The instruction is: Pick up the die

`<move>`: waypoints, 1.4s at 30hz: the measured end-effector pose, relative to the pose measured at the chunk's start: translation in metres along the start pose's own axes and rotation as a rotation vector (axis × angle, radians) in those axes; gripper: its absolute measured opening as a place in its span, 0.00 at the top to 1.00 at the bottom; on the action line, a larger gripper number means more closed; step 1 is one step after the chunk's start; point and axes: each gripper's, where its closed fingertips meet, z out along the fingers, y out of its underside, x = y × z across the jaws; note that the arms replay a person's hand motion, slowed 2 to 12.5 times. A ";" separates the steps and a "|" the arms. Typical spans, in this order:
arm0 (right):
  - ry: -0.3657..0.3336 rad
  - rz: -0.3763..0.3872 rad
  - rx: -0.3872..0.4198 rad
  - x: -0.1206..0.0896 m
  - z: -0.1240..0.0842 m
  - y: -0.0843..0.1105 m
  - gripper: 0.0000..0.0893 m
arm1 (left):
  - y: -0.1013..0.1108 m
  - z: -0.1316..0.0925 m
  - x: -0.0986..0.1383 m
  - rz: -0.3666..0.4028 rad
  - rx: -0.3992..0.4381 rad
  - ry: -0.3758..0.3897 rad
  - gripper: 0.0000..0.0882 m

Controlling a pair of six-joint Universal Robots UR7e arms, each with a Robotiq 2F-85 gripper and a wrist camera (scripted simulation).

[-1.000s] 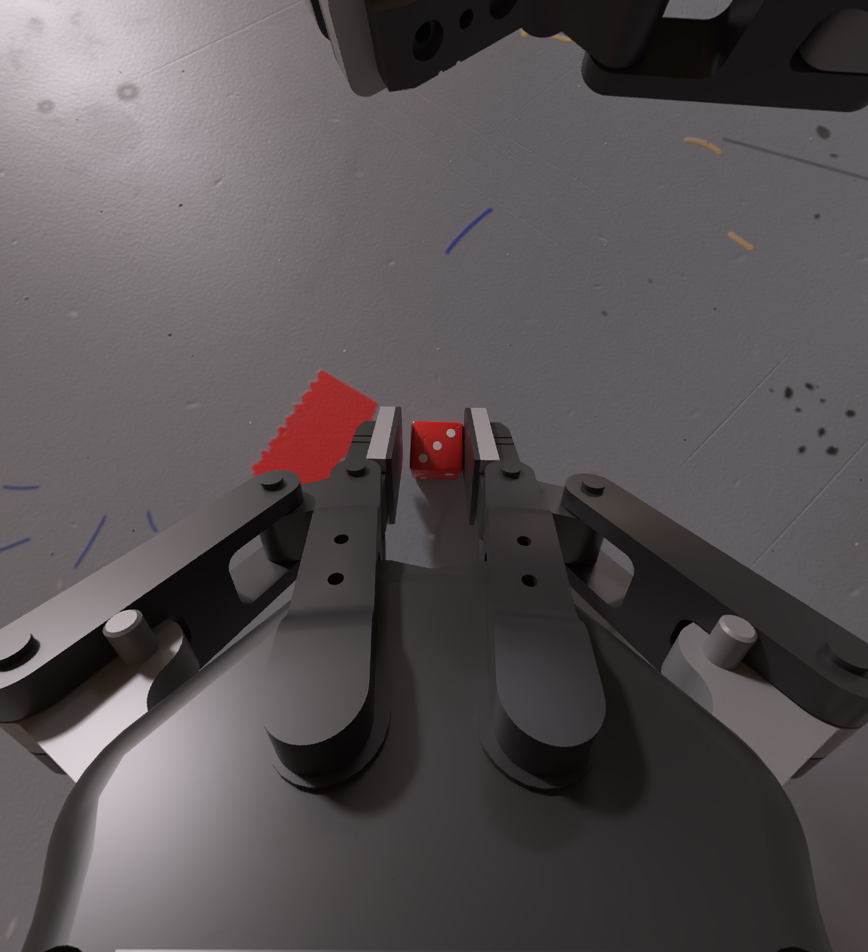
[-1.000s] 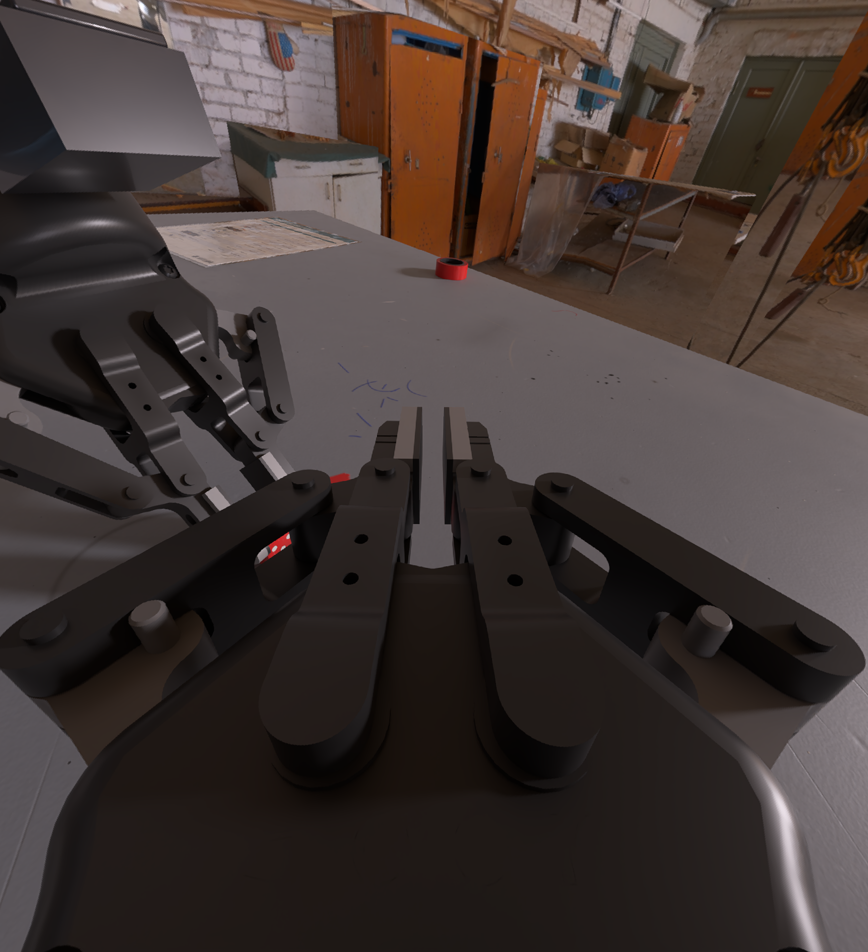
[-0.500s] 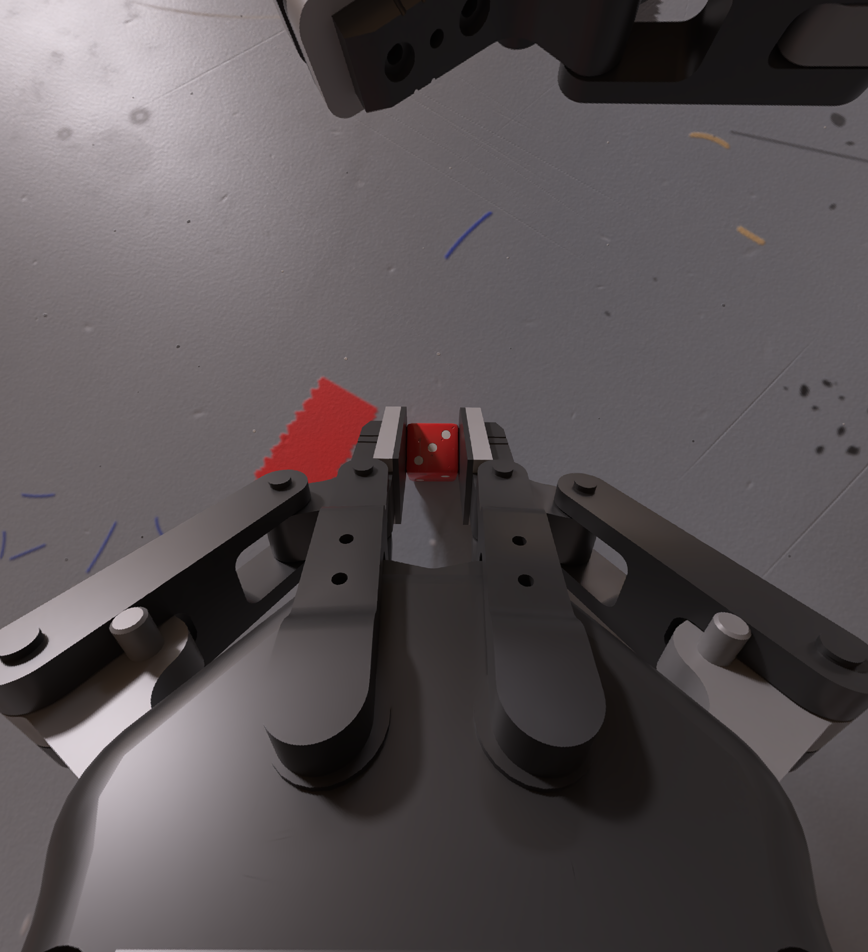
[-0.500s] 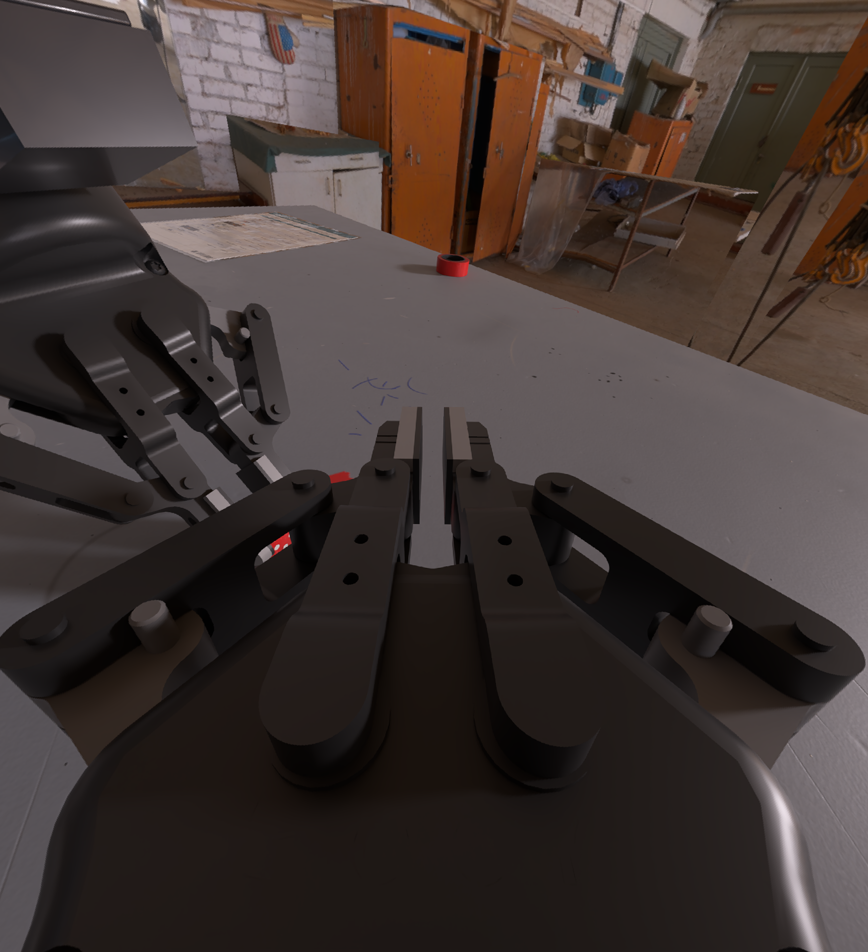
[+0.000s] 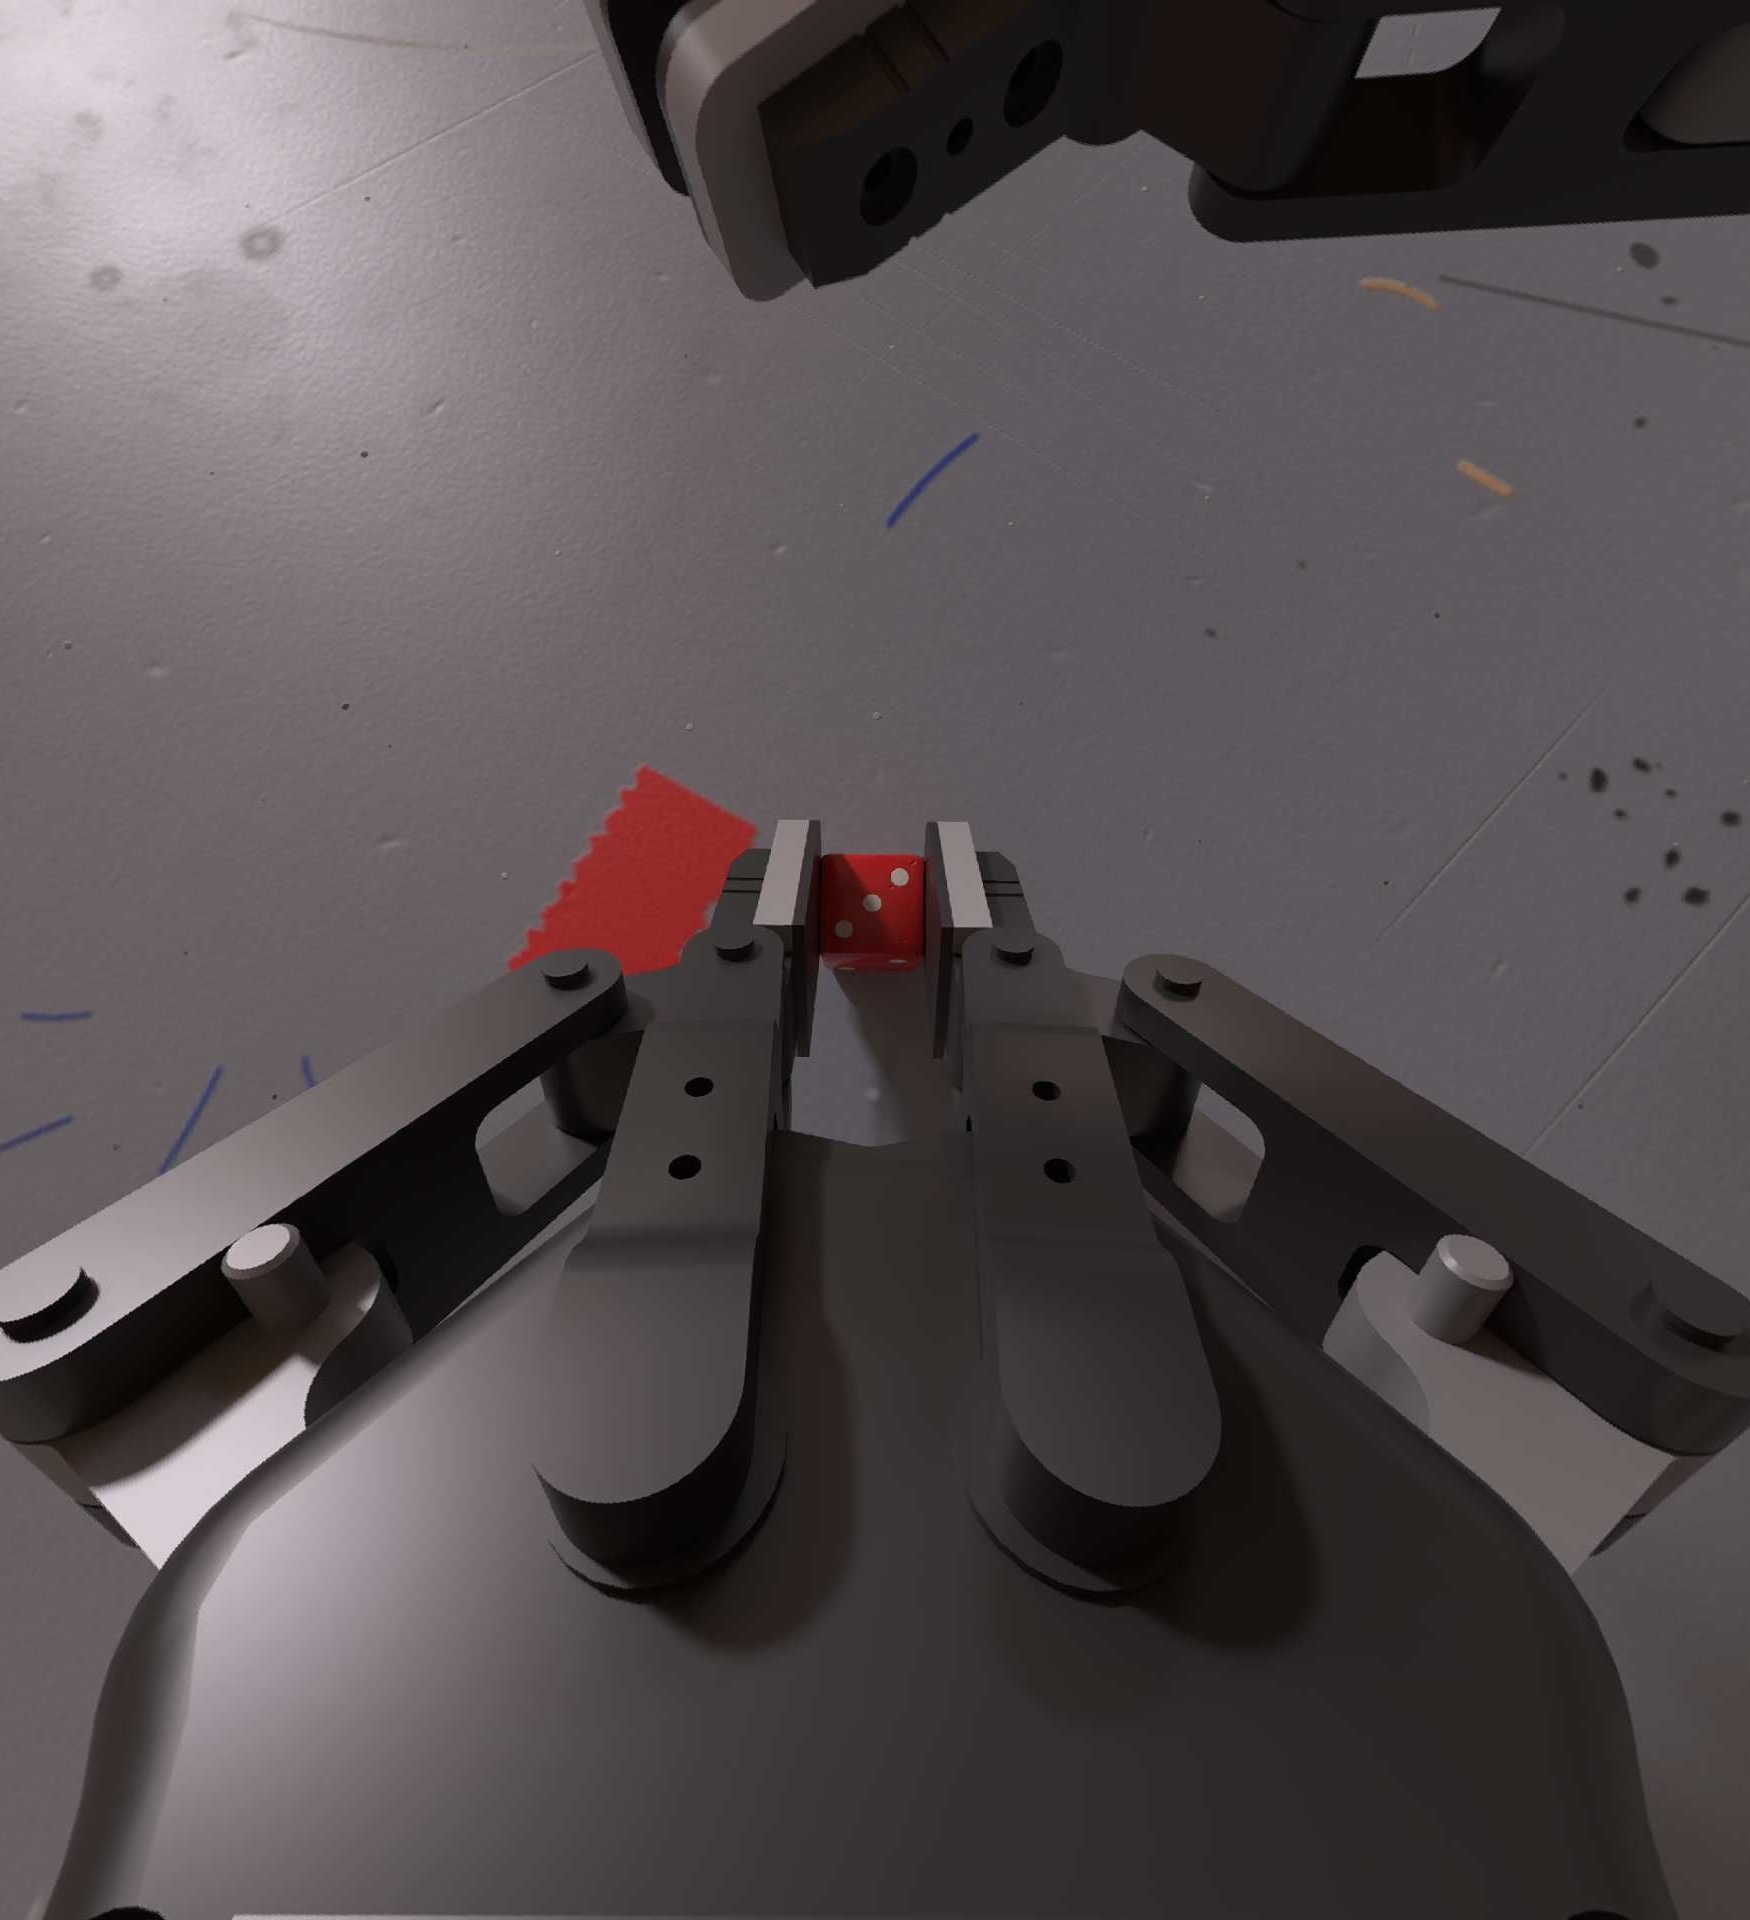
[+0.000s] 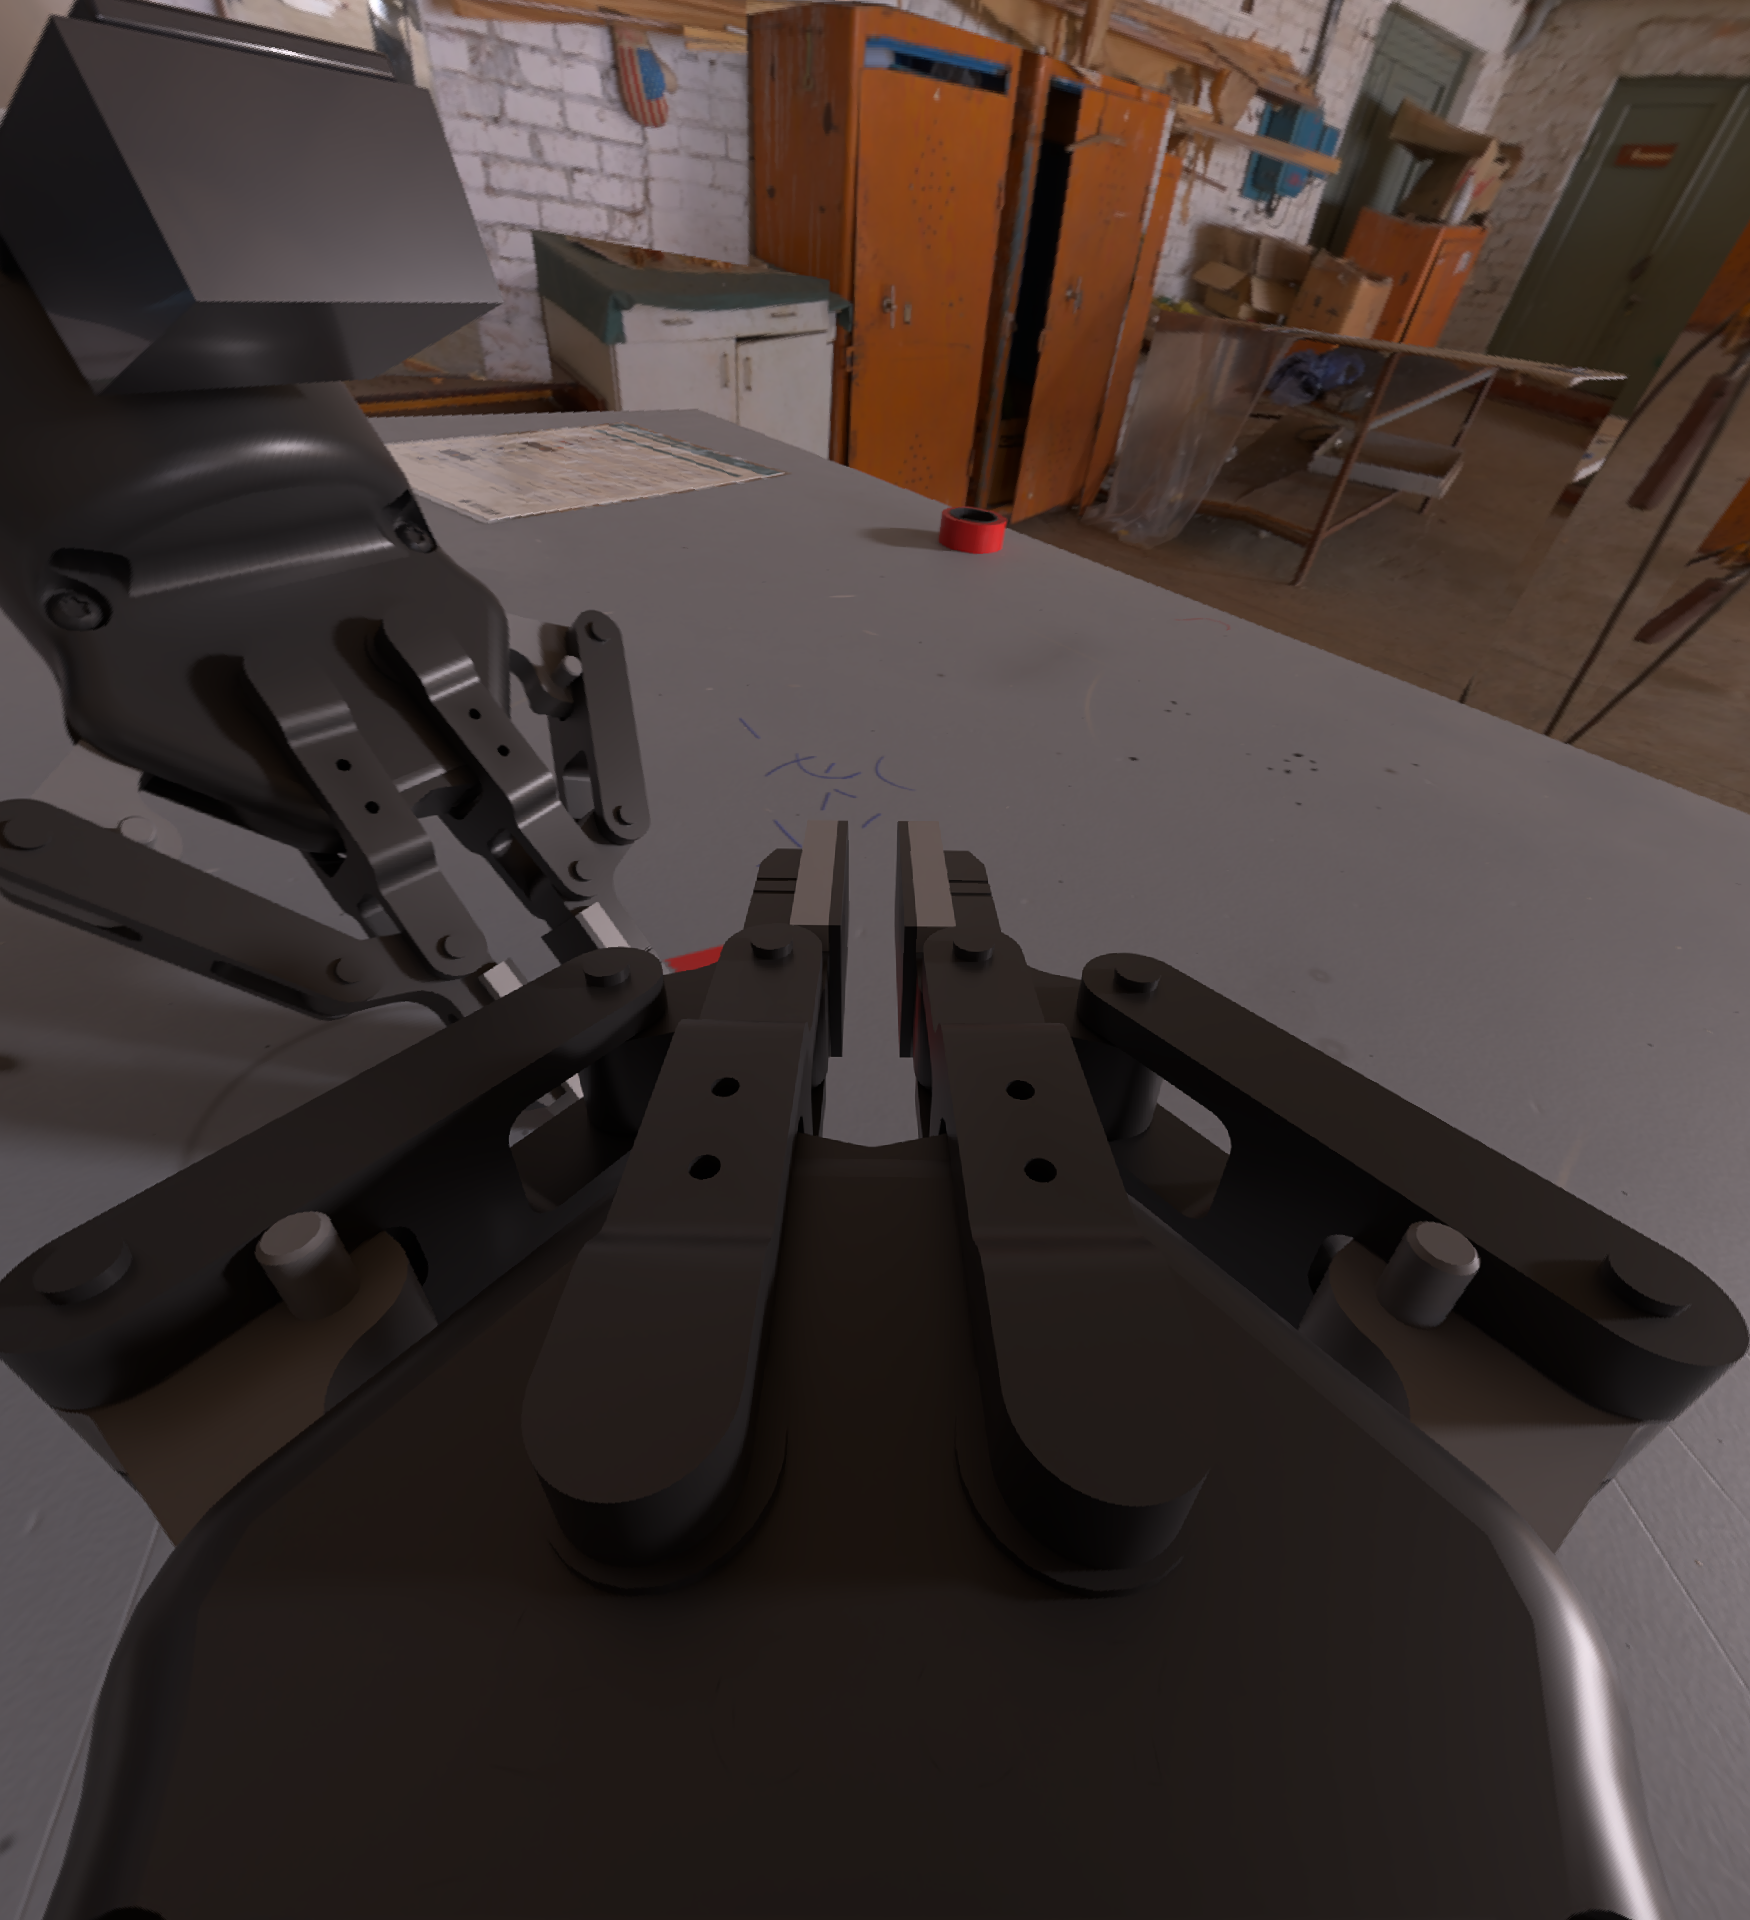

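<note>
The red die [image 5: 871, 911] with white pips sits between the pads of my left gripper [image 5: 871, 873], which is shut on it just above the grey table [image 5: 331, 571]. My right gripper [image 6: 872, 873] hovers over the table with its pads nearly together and nothing between them. Its body shows at the top of the left wrist view [image 5: 954, 135]. The left gripper also shows in the right wrist view [image 6: 549, 961], tilted down to the left of my right fingers. The die is hidden there behind the right gripper's linkage.
A flat red piece with a jagged edge [image 5: 632, 883] lies on the table just left of the left fingers. A red tape roll [image 6: 973, 528] and a printed sheet [image 6: 580, 473] lie at the far end. Orange cabinets [image 6: 912, 260] stand beyond the table edge.
The left fingers have closed in from a slightly wider gap until both pads touch the die. The right gripper looms larger at the top of the left wrist view.
</note>
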 end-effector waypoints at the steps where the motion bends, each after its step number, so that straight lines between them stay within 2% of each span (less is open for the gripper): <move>1: -0.011 0.001 -0.002 -0.001 0.000 0.000 0.90 | 0.000 0.000 0.000 0.002 0.003 0.005 0.80; 11: -0.171 0.016 -0.037 -0.020 -0.001 0.004 0.82 | -0.003 -0.002 0.004 0.049 0.066 0.038 0.80; 18: -0.301 0.044 -0.096 -0.032 -0.004 0.011 0.76 | -0.006 -0.005 0.008 0.135 0.126 0.037 0.80; 24: -0.377 0.091 -0.145 -0.038 -0.007 0.017 0.74 | -0.009 -0.008 0.012 0.216 0.179 0.036 0.80; 31: -0.457 0.182 -0.207 -0.043 -0.012 0.023 0.74 | -0.011 -0.012 0.012 0.294 0.222 0.015 0.80; 36: -0.488 0.212 -0.196 -0.045 -0.016 0.021 0.73 | -0.011 -0.015 0.011 0.340 0.245 -0.006 0.80; 42: -0.528 0.204 -0.141 -0.050 -0.022 0.015 0.73 | -0.011 -0.016 0.011 0.370 0.260 -0.021 0.80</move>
